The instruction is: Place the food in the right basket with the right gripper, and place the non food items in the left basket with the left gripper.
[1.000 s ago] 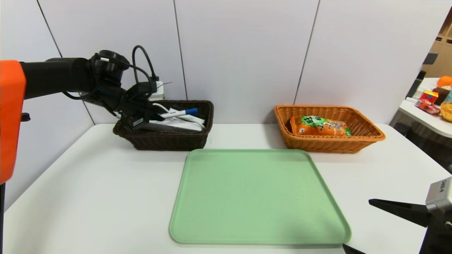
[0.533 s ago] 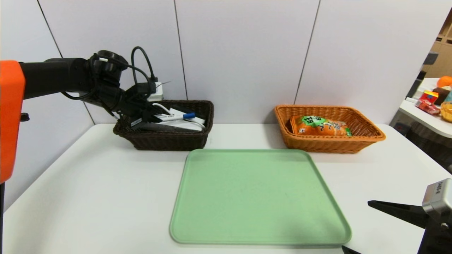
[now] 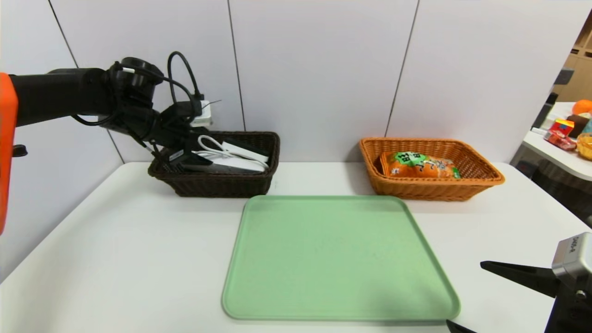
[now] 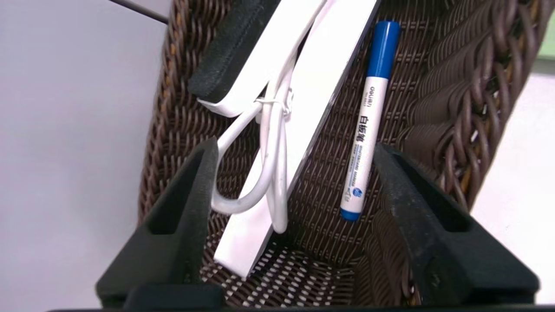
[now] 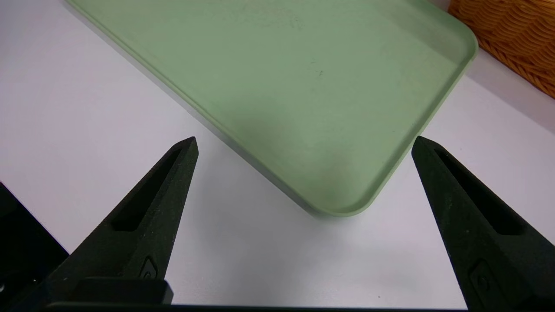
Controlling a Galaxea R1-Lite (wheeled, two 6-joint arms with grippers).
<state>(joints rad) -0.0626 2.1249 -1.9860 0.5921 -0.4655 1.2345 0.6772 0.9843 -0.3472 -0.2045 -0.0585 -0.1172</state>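
Observation:
My left gripper (image 3: 192,157) hangs over the left end of the dark brown left basket (image 3: 222,185), open and holding nothing. In the left wrist view the gripper (image 4: 295,145) looks down into the basket (image 4: 455,86). The blue-capped white marker (image 4: 366,143) lies loose on the basket floor beside the white power strip (image 4: 321,86), its cord (image 4: 273,143) and the black-topped eraser (image 4: 243,56). The orange snack bag (image 3: 421,166) lies in the orange-tan right basket (image 3: 430,189). My right gripper (image 3: 466,293) is open low at the front right, over the table (image 5: 304,141).
A green tray (image 3: 340,259) with nothing on it lies between the baskets and the table's front edge; its corner (image 5: 347,190) is close to the right gripper. A side table (image 3: 555,148) with colourful items stands at the far right. The wall runs right behind both baskets.
The left gripper has opened and let go of the marker, which now lies in the left basket. The left arm has lifted slightly. The right arm has barely moved.

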